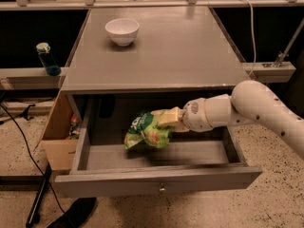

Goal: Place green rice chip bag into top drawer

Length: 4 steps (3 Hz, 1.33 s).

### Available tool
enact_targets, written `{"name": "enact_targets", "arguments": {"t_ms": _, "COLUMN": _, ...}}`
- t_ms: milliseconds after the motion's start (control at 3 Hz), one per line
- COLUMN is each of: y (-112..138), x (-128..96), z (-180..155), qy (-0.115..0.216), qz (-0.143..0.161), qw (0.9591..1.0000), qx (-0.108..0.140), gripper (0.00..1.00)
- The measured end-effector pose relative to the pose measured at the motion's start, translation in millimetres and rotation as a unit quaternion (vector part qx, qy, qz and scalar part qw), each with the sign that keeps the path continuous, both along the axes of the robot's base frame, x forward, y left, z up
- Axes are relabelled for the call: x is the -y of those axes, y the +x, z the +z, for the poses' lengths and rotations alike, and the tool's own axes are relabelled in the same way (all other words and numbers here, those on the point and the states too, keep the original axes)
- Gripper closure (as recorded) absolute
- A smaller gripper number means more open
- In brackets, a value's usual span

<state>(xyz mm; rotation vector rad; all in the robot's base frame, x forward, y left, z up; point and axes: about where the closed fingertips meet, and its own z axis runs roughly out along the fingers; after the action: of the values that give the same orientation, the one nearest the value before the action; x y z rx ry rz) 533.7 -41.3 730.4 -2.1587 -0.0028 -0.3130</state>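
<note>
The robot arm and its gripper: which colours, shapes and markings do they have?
The arm is a rounded white tube with small dark dots. A white cylindrical wrist leads to the gripper, which has pale yellow fingers and is at the green rice chip bag over the top drawer.
</note>
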Motion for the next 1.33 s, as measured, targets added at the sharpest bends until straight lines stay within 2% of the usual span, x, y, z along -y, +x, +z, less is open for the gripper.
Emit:
{"name": "enact_targets", "arguments": {"t_ms": 667, "y": 5, "x": -18, "z": -35, "qy": -0.019, "qz": 0.02, "qw": 0.9996, "qx": -0.007, "gripper": 1.0}}
{"name": "enact_targets", "arguments": {"t_ms": 1333, "y": 7, "x": -19, "z": -61, "qy": -0.036, "qz": 0.021, "qw": 0.999, "qx": -0.019, "gripper": 1.0}}
